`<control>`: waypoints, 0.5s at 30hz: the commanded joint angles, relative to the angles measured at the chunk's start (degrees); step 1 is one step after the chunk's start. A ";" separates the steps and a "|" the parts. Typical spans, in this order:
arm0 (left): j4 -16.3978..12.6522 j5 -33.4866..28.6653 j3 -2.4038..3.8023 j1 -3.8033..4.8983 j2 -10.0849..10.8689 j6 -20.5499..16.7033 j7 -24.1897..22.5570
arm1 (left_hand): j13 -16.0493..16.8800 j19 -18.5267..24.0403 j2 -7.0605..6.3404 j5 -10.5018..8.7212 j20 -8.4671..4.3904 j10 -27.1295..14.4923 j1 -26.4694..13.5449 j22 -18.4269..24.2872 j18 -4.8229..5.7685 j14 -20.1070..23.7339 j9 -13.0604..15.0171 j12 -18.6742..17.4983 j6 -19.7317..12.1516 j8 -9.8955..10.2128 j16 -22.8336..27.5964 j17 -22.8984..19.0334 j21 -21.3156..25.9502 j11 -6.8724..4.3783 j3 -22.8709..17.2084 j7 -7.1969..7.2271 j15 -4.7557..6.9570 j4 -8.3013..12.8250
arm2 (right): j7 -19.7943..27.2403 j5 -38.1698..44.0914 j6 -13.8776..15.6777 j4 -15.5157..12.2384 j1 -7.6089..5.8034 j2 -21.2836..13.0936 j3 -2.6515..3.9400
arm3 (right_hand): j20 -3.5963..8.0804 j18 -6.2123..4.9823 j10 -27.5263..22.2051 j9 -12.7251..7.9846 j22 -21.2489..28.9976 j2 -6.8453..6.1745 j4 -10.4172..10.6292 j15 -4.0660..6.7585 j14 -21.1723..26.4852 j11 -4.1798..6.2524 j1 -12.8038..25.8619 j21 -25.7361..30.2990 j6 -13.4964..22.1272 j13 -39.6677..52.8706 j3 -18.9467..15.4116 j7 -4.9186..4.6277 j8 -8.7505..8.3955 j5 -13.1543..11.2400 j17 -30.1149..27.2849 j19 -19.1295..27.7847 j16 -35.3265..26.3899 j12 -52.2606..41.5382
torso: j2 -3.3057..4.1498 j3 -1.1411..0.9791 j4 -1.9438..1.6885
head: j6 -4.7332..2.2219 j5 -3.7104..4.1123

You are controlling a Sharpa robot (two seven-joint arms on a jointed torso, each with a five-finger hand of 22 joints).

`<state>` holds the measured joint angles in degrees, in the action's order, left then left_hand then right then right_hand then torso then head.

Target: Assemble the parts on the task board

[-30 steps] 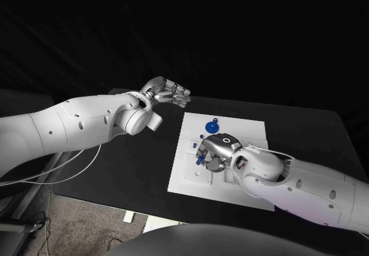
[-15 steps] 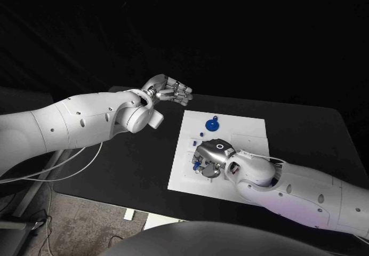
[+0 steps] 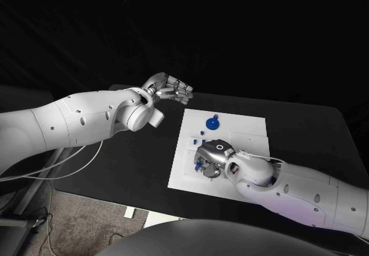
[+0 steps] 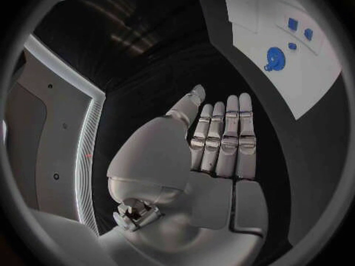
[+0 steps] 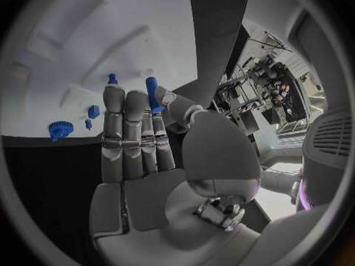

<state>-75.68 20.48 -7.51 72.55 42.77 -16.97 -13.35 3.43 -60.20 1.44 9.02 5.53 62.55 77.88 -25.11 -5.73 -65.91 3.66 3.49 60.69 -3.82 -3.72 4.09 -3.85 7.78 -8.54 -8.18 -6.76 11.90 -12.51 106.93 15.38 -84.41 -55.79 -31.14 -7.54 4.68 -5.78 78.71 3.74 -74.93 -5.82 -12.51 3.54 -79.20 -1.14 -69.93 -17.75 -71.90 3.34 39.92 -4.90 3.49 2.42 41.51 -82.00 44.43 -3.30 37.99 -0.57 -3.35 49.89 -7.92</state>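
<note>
**Small stiff peg pinched over the board, left hand idle**

Starting at 9 o'clock: left hand (image 3: 170,89) raised above the dark surface (image 3: 115,160), just off the far-left corner of the task board (image 3: 246,128). Fingers apart and nearly straight, nothing in them, as seen also in the left wrist view (image 4: 215,148). Well clear of the parts.

Moving to centre: white task board flat on the surface. Round blue part (image 3: 211,126) toward 12 o'clock of the board, with a small tab at its far side. Three small blue pieces (image 3: 201,142) just nearer, between the round part and the right hand.

Then toward 5 o'clock: right hand (image 3: 213,160) low over the near-left region of the board, palm down. In the right wrist view, slim blue peg (image 5: 151,93) pinched between thumb and a finger, upright, tip toward the board; another small blue stub (image 5: 112,78) just beyond the fingertips (image 5: 113,94), contact not clear.

Judged on handling: parts look like light, rigid plastic, smooth and so rather slippery; unlikely to break, likely to twist or pop out of a pinch. Best taken on the peg's shank near the middle, leaving the lower end free for seating. For the round part, a hold across the rim rather than on the tab. Board recesses shallow, so alignment needs care.
</note>
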 commanded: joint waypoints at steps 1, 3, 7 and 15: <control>-0.14 -0.26 0.04 0.08 -0.07 0.72 -0.29 | -0.05 -0.33 0.37 -0.19 0.01 0.04 0.05 -0.32 -0.10 -0.08 0.01 -0.15 0.01 0.20 0.21 0.03 -0.29 0.06 -0.15 0.05 0.04 -0.29 | -0.02 1.36 -1.48 0.06 0.10 0.01 -0.03 | 0.36 -0.79 0.38 0.25 -0.43 0.83 -0.50 0.11 -0.44 0.08 0.06 -0.07 -1.22 0.10 0.15 0.58 0.21 0.32 0.27 -0.23 -0.29 -0.12 | -0.04 -0.01 0.04 | 0.11 -0.08; -0.14 -0.26 0.04 0.08 -0.06 0.71 -0.29 | -0.05 -0.33 0.37 -0.19 0.01 0.04 0.05 -0.32 -0.10 -0.08 0.01 -0.15 0.01 0.20 0.21 0.03 -0.29 0.06 -0.15 0.05 0.04 -0.29 | -0.09 1.42 -1.56 0.14 0.11 -0.02 -0.03 | 0.36 -0.79 0.38 0.25 -0.43 0.83 -0.50 0.11 -0.44 0.08 0.06 -0.07 -1.22 0.10 0.15 0.58 0.21 0.32 0.27 -0.23 -0.29 -0.12 | -0.05 -0.01 0.07 | 0.11 -0.09; -0.12 -0.26 0.04 0.08 -0.05 0.73 -0.29 | -0.05 -0.33 0.37 -0.19 0.01 0.04 0.05 -0.32 -0.10 -0.08 0.01 -0.15 0.01 0.20 0.21 0.03 -0.29 0.06 -0.15 0.05 0.04 -0.29 | -0.12 1.48 -1.68 0.19 0.13 -0.12 -0.04 | 0.36 -0.79 0.38 0.25 -0.43 0.83 -0.50 0.11 -0.44 0.08 0.06 -0.07 -1.22 0.10 0.15 0.58 0.21 0.32 0.27 -0.23 -0.29 -0.12 | -0.05 -0.01 0.10 | 0.11 -0.14; -0.10 -0.26 0.04 0.08 -0.02 0.73 -0.18 | -0.05 -0.33 0.37 -0.19 0.01 0.04 0.05 -0.32 -0.10 -0.08 0.01 -0.15 0.01 0.20 0.21 0.03 -0.29 0.06 -0.15 0.05 0.04 -0.29 | -0.27 1.54 -1.70 0.28 0.15 -0.23 -0.05 | 0.37 -0.79 0.43 0.26 -0.49 0.87 -0.60 0.12 -0.48 0.09 0.12 -0.05 -1.27 0.10 0.15 0.59 0.22 0.32 0.43 -0.27 -0.37 -0.12 | -0.02 -0.06 0.11 | 0.11 0.02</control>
<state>-75.68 20.48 -7.51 72.55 42.82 -16.89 -13.27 3.43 -60.20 1.44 9.02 5.53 62.55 77.87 -25.38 -5.73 -65.91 3.66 3.49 60.69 -3.82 -3.72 4.09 -3.85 7.78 -8.67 -8.18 -6.76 11.77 -12.65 107.54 14.55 -84.16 -55.71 -31.40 -7.58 4.71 -5.80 78.65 3.74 -74.93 -5.55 -12.84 3.61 -79.27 -1.19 -69.67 -17.75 -71.92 3.38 40.08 -4.89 3.50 2.44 41.89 -82.23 44.43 -3.28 37.94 -0.60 -3.24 50.00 -7.95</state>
